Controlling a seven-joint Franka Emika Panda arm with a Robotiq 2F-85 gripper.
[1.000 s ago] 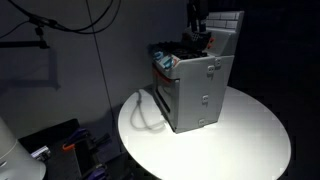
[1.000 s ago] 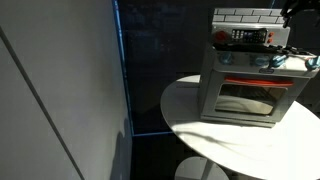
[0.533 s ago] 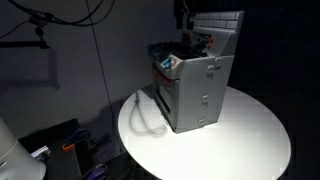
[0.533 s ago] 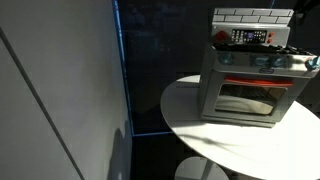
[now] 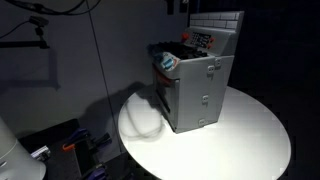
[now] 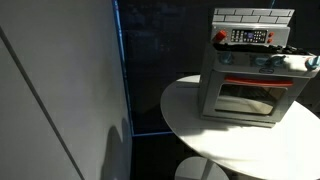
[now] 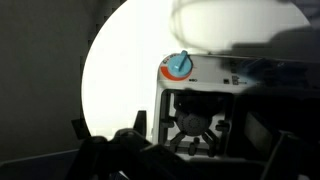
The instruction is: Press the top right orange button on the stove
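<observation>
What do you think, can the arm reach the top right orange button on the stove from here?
Probably yes. The tool hangs above the stove, and in an exterior view the orange buttons on its back panel stand uncovered, nothing in front of them.

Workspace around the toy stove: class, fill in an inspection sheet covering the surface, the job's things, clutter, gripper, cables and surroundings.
Surface: round white table, with the stove standing on it.
Job's things: the stove is grey and its front door is shut; orange-red buttons sit on its white tiled back panel; a blue knob sits at a front corner.
Clutter: nothing seen.
Gripper: the gripper is above the cooktop in the wrist view, fingers apart, holding nothing; the picture is blurred.
Cables: dark cables hang high on the wall in an exterior view.
Surroundings: dim room; grey panel; equipment on the floor.
</observation>
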